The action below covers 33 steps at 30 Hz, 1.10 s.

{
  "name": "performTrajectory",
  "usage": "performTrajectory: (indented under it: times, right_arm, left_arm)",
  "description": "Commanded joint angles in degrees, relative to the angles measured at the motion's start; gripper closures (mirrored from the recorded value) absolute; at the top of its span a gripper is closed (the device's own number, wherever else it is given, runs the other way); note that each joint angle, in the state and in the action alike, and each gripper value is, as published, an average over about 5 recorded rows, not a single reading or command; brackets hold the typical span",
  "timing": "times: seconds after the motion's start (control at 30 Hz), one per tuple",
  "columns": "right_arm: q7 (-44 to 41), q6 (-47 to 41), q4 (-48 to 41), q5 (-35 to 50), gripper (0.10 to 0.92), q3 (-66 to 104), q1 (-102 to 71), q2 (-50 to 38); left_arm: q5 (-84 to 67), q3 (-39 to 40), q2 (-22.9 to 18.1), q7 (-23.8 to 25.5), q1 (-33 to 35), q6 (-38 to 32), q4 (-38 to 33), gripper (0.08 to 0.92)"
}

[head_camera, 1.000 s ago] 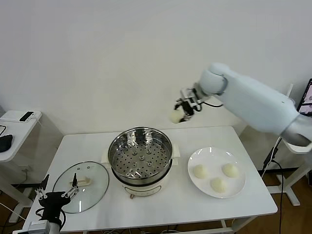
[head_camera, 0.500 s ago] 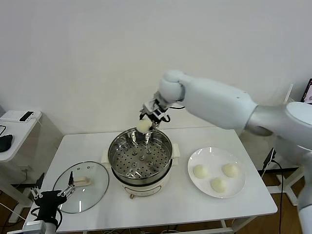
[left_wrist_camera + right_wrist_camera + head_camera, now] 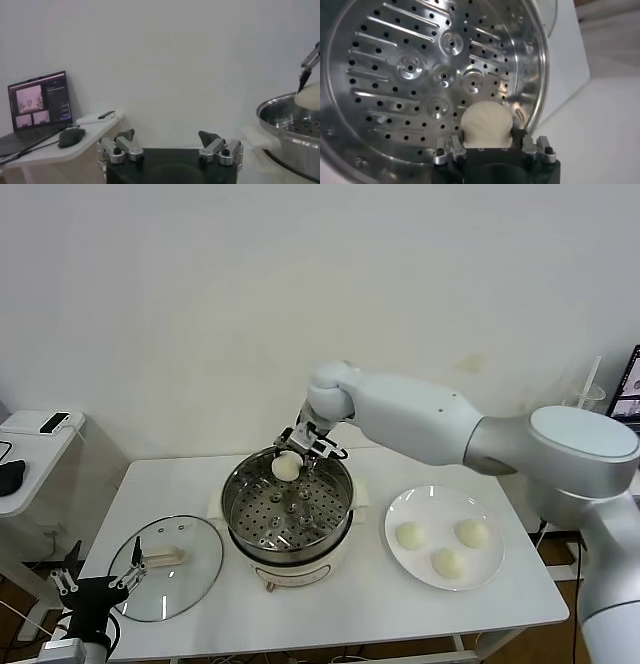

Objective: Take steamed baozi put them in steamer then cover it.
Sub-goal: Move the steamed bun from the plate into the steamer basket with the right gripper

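Observation:
My right gripper is shut on one cream-white baozi, held just above the far rim of the steamer. In the right wrist view the held baozi sits between the fingers over the perforated steel tray. Three more baozi lie on the white plate to the right. The glass cover lies flat on the table at front left, handle up. My left gripper waits open beside the table's front-left corner; its own view shows nothing between the fingers.
The white table carries the steamer in the middle, the cover on the left, the plate on the right. A side table with a phone stands at far left. A laptop and mouse show in the left wrist view.
My right arm has swung left and down with the baozi, from high behind the table to just over the steamer's far rim. The left gripper has drifted slightly left and higher.

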Motion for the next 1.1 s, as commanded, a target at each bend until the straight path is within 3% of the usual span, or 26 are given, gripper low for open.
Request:
performTrajectory:
  times: [0.03, 0.37, 0.63, 0.77, 0.87, 0.97, 1.1]
  right_arm:
    - [1.6, 5.4, -2.5, -4.9, 0.423, -0.4, -1.8, 1.6]
    - [4.1, 9.8, -8.2, -10.8, 0.418, 1.5, -3.0, 4.3]
    - [4.3, 10.7, -9.3, -11.6, 0.242, 1.9, -2.7, 4.3]
    - [3.2, 9.4, -7.9, -7.0, 0.206, 1.9, -1.7, 3.3]
    - [0.7, 3.6, -3.8, 0.9, 0.203, 1.4, 0.5, 1.1]
    - [-2.9, -7.7, 2.9, 9.7, 0.203, 0.9, 3.5, -2.6]
    - [-7.5, -21.6, 10.5, 13.5, 0.203, 2.9, 6.7, -7.5]
  left_arm:
    - [0.0, -0.1, 0.0, 0.0, 0.0, 0.0, 0.0, 0.177]
    - [0.0, -0.1, -0.1, -0.1, -0.2, 0.1, -0.2, 0.177]
    - [0.0, -0.1, -0.1, -0.1, -0.2, 0.1, -0.6, 0.177]
    - [0.0, -0.1, -0.2, -0.1, -0.2, 0.1, -0.9, 0.177]
    - [0.0, -0.1, -0.1, -0.1, -0.2, 0.2, -1.0, 0.177]
    - [-0.1, -0.1, 0.0, 0.0, -0.3, 0.4, -1.2, 0.177]
    - [-0.5, -0.1, 0.4, 0.0, -0.5, 0.8, -1.5, 0.177]
